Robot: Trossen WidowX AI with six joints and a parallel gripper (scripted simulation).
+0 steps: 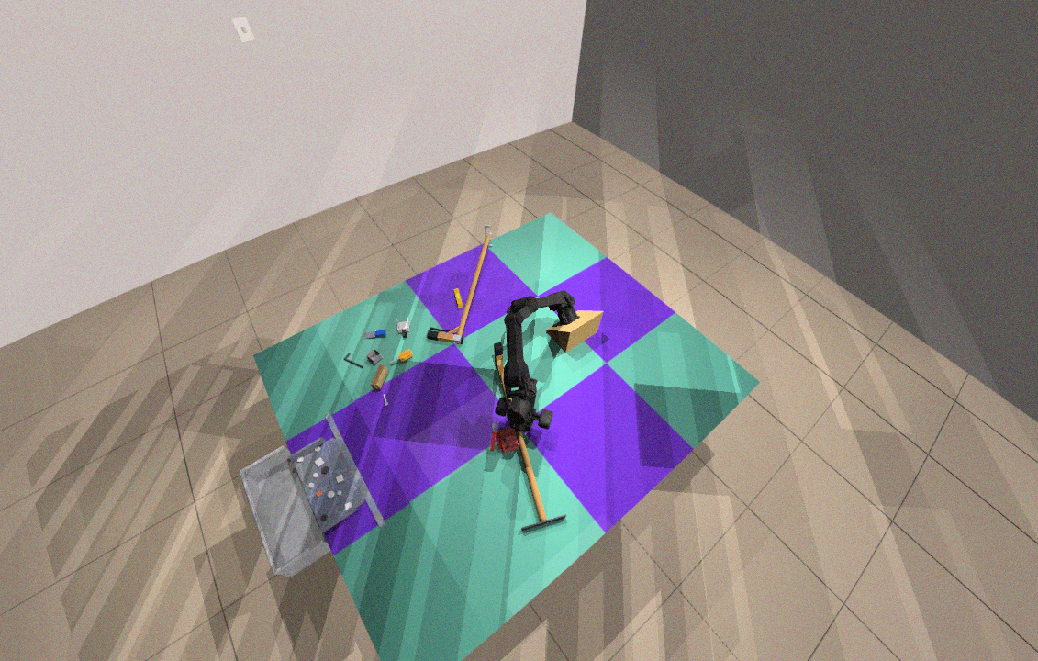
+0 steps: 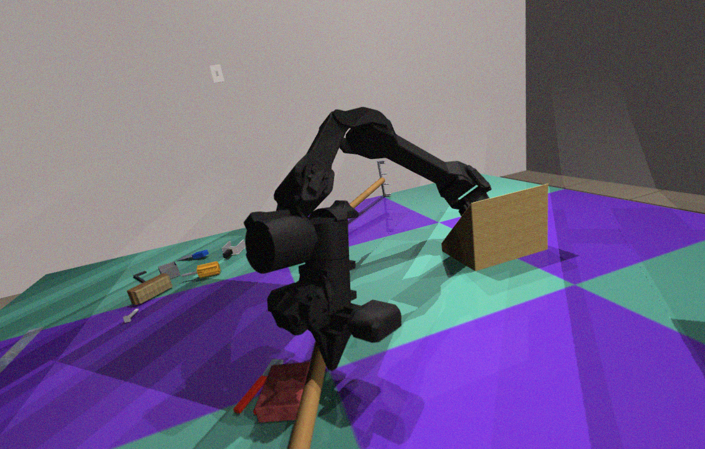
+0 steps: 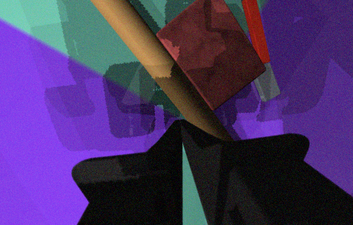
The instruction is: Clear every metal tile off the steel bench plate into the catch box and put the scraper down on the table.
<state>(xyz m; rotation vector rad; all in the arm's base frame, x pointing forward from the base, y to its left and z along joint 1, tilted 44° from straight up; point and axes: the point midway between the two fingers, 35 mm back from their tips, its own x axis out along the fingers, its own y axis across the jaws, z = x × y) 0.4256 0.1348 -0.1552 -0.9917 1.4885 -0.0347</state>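
The black arm (image 2: pixel 366 136) is rooted just behind the wooden wedge (image 2: pixel 502 226), climbs steeply to a high elbow, then folds back down across the checkered mat. The forearm drops almost straight and the wrist is turned so the claw (image 2: pixel 332 360) points down at the mat, its tip low, just above the surface or on it.

The claw's two fingers are pressed together to a single dark point and they grip nothing. From the wrist camera the claw (image 3: pixel 180 125) shows only a thin sliver of green between the fingers, and the long scraper (image 3: pixel 151 53) runs its tan wooden handle right past that point, on one side of the fingers and against or just beside them; from here I can't quite tell whether it touches.

The long scraper (image 1: pixel 533 485) lies flat on the mat, its handle passing under the wrist and its dark cross blade out at the near edge, on a green patch. A dark red block (image 3: pixel 210 53) sits tight against the handle, and a red-handled tool (image 3: pixel 255 31) lies just on the block's other side.

Well apart from all this, at the mat's left corner, the steel bench plate (image 1: pixel 350 485) carries a scatter of small metal tiles (image 1: pixel 323 480), with the grey catch box (image 1: pixel 280 509) butted against its outer end. A second long-handled tool (image 1: pixel 473 283) lies at the far side of the mat, near small hand tools
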